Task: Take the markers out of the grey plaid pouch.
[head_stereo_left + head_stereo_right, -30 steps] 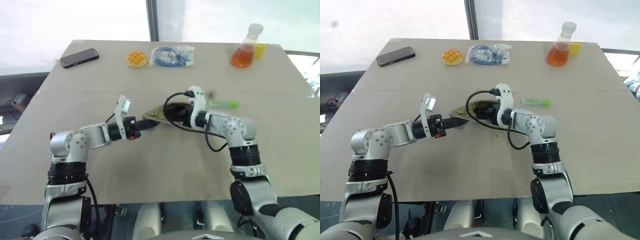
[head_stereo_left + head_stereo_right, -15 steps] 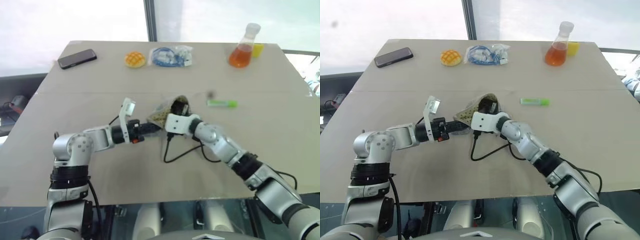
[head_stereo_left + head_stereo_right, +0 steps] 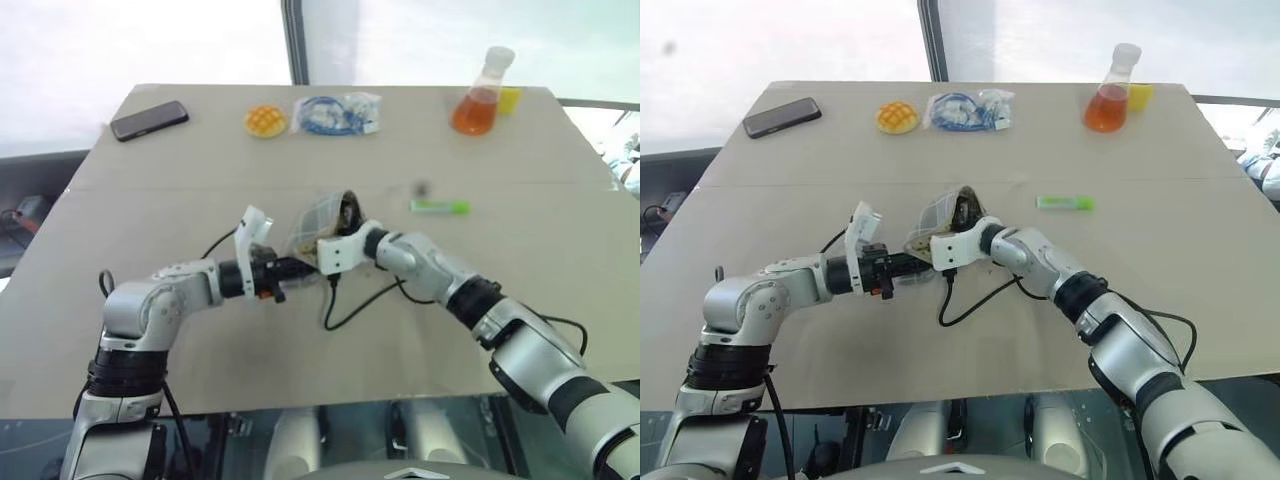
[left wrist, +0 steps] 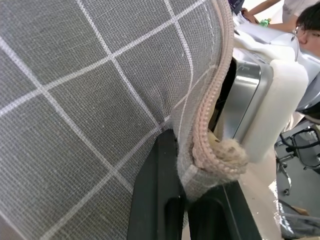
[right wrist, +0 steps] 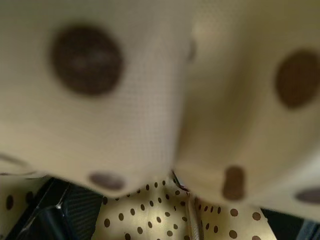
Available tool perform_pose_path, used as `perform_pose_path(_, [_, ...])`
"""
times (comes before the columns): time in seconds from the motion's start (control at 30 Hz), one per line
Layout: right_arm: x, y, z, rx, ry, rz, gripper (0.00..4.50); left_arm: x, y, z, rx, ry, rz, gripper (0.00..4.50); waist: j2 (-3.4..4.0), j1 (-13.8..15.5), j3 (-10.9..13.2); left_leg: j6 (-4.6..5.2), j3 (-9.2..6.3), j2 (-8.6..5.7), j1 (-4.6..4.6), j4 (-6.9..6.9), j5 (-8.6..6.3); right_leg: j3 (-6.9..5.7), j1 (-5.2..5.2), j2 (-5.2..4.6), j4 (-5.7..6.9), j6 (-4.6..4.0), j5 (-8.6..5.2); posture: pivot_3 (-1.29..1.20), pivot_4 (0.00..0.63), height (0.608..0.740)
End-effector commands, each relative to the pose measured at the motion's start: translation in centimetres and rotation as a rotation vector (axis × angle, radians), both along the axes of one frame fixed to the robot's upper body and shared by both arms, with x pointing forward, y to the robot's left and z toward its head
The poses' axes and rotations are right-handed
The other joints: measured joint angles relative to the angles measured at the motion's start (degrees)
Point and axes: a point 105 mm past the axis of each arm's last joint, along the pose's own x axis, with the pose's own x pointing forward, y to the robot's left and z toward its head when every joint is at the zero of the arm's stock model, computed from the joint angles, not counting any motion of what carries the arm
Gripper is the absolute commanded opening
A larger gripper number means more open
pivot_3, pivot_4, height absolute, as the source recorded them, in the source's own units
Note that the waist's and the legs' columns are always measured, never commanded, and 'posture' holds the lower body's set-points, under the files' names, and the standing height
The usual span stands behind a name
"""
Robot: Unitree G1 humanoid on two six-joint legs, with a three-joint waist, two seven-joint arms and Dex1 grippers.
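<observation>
At the centre of the tabletop (image 3: 150,150), the left hand (image 3: 297,268) is pinching the zipper edge of the grey plaid pouch (image 3: 318,215), lifting it, while the right hand (image 3: 958,222), fingers spread, is reaching inside its dotted lining. A green highlighter (image 3: 439,207) is lying just right.

My right tool (image 3: 958,222) has rolled over and pushed into the mouth of the pouch (image 3: 940,215), which now stands propped more upright off the worktop (image 3: 1200,260).

Pouch (image 3: 318,222) mid-table between both arms, highlighter (image 3: 439,207) to its right, phone (image 3: 149,120) far left, flask (image 3: 479,92) far right
</observation>
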Motion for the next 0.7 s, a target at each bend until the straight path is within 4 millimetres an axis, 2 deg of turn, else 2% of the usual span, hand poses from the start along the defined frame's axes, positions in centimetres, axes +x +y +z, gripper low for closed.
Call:
perform_pose_path(0.03, [-0.1,-0.9,-3.2,-0.058,0.146,-0.041,3.14,-0.8,-1.7,1.9,-0.070,-0.092,-0.090,0.00,0.00,0.0,0.0,0.00,-0.01,0.00,0.00,0.00,0.00,-0.01,0.00,0.00,0.02,0.00,0.00,0.00,0.150,0.740])
perform_pose_path(0.23, [0.5,-1.9,-2.3,0.001,0.136,-0.082,3.14,-0.6,-1.1,1.7,-0.076,-0.115,-0.041,0.00,0.01,0.0,0.0,-0.03,0.00,0.00,-0.02,0.00,0.02,0.00,0.00,-0.01,0.03,0.00,0.01,0.00,0.150,0.740])
perform_pose_path(0.37, [0.4,-0.8,-1.2,-0.003,0.046,-0.032,3.14,-1.3,-1.6,1.6,-0.066,-0.135,-0.083,0.00,0.01,0.1,0.0,-0.03,0.00,-0.01,-0.02,0.00,0.02,0.00,-0.01,-0.02,0.03,0.00,0.01,0.00,0.150,0.740])
perform_pose_path(0.5, [0.0,0.5,-1.8,-0.072,-0.033,0.030,3.14,-1.9,-2.1,1.6,-0.035,-0.183,-0.145,0.00,0.02,0.0,0.0,-0.01,0.01,0.00,-0.01,0.01,0.01,0.00,-0.02,-0.01,0.06,-0.01,0.00,0.00,0.150,0.740])
perform_pose_path(0.7, [1.0,0.3,-2.9,-0.136,-0.013,-0.009,3.14,-2.4,-2.3,1.2,0.010,-0.232,-0.197,0.00,0.02,-0.1,0.0,-0.15,0.04,0.01,0.00,0.00,0.03,0.00,-0.03,-0.01,0.07,-0.02,0.00,0.00,0.150,0.740])
